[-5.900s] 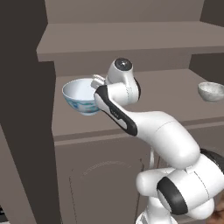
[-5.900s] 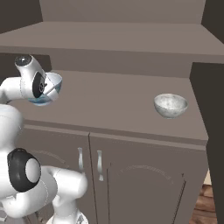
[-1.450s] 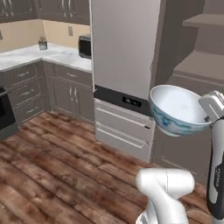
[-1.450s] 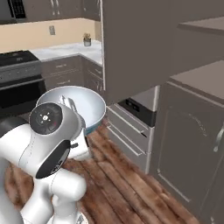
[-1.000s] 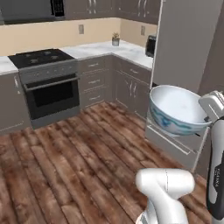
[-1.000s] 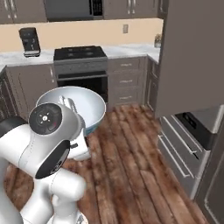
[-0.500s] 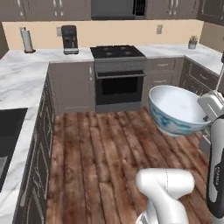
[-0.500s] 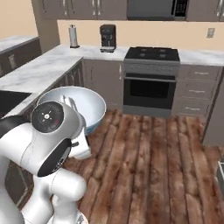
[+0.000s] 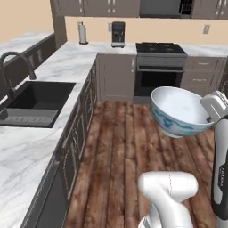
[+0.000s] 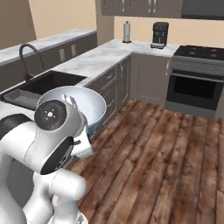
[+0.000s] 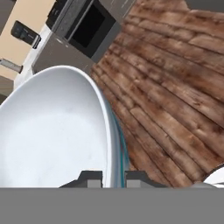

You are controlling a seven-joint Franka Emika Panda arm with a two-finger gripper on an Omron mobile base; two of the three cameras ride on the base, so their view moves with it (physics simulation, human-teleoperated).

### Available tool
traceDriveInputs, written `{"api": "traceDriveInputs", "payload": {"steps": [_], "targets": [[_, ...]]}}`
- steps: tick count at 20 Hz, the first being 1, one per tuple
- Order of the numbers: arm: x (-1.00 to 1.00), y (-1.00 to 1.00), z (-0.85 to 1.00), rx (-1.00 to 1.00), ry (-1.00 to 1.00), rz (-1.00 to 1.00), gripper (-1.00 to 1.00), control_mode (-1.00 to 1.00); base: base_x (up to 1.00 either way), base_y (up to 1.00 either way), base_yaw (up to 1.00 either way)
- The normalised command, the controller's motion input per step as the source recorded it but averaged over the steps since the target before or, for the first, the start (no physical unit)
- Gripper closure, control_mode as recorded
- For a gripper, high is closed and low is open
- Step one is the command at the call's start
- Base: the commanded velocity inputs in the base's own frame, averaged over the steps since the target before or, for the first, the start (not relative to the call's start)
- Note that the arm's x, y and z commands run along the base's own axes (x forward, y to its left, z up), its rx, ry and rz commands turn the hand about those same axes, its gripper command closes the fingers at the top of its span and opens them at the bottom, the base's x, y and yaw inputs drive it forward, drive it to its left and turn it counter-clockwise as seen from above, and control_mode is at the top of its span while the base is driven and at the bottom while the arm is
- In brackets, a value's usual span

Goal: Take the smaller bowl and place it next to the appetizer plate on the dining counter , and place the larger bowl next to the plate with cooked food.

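Observation:
My gripper [image 11: 113, 179] is shut on the rim of the larger bowl [image 9: 178, 111], a deep white bowl with a blue-green pattern outside. One fingertip is inside the rim and the other outside. In the left base view the bowl hangs above the wooden floor, tilted, with the gripper [image 9: 207, 118] at its right edge. From the right base view the bowl [image 10: 89, 107] sits just behind my arm's upper joint. A raised marbled ledge [image 10: 48, 43] behind the sink may be the dining counter. The smaller bowl, the appetizer plate and the plate with cooked food are out of view.
A marbled counter [image 9: 31, 133] with a dark sink [image 9: 33, 100] and tap runs along the left over dark cabinets. A stove [image 9: 160, 67], a coffee machine [image 9: 118, 34] and a paper roll [image 9: 82, 33] stand at the back. Wooden floor [image 9: 120, 147] lies open ahead.
The whole picture has swung as the base turned: the stove slid right and the sink counter came into view on the left. The bowl stays in my grip, unchanged.

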Motion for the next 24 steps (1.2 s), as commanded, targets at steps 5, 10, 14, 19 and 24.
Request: {"api": "traceDriveInputs", "payload": {"steps": [5,10,14,19,24], "targets": [[0.0,0.0,0.0,0.0,0.0,0.0,1.0,1.0,-1.0,0.57,0.27],[0.0,0.0,0.0,0.0,0.0,0.0,1.0,1.0,-1.0,0.66,0.2],[0.0,0.0,0.0,0.0,0.0,0.0,1.0,1.0,-1.0,0.7,0.12],[0.0,0.0,0.0,0.0,0.0,0.0,1.0,1.0,-1.0,0.68,0.09],[0.0,0.0,0.0,0.0,0.0,0.0,1.0,1.0,-1.0,0.75,0.09]]}}
